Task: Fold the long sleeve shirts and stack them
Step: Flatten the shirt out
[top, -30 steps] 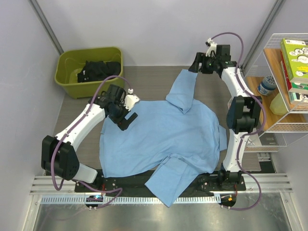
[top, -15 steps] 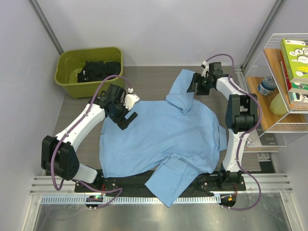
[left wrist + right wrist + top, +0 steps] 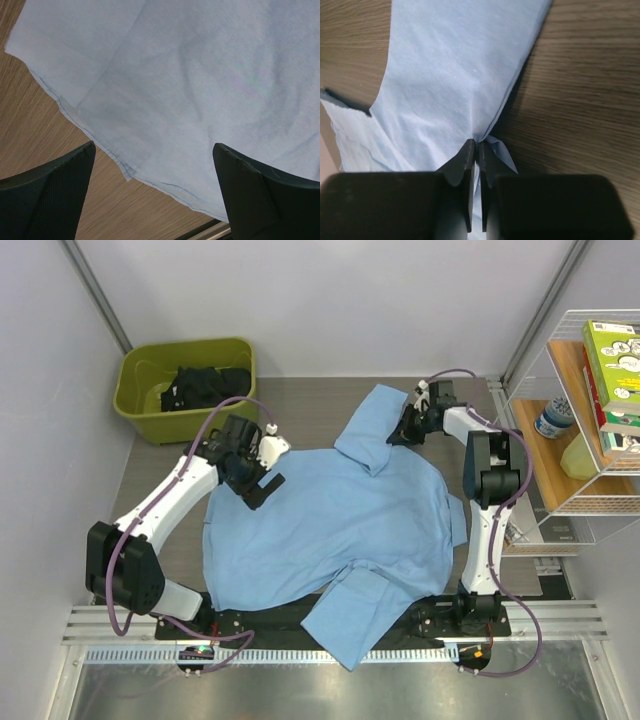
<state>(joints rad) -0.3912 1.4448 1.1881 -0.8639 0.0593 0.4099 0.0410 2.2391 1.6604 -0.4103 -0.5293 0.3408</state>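
One light blue long sleeve shirt (image 3: pixel 330 520) lies spread across the wooden table, one sleeve (image 3: pixel 372 425) folded toward the far side and another sleeve (image 3: pixel 350 625) draped over the near rail. My right gripper (image 3: pixel 400 428) is at the far sleeve's right edge. In the right wrist view the right gripper (image 3: pixel 476 143) is shut on a pinch of the sleeve cloth (image 3: pixel 460 75). My left gripper (image 3: pixel 262 490) hovers over the shirt's upper left edge. In the left wrist view the left gripper (image 3: pixel 154 147) is wide open above the shirt's hem (image 3: pixel 200 75), holding nothing.
A green bin (image 3: pixel 140 405) with dark clothing (image 3: pixel 205 385) stands at the far left. A wire shelf (image 3: pixel 590 510) with books and a bottle is at the right. A metal rail (image 3: pixel 330 655) runs along the near edge.
My right gripper came down and inward onto the far sleeve's edge and closed on the cloth. The sleeve shifted slightly left. The left arm has not moved.
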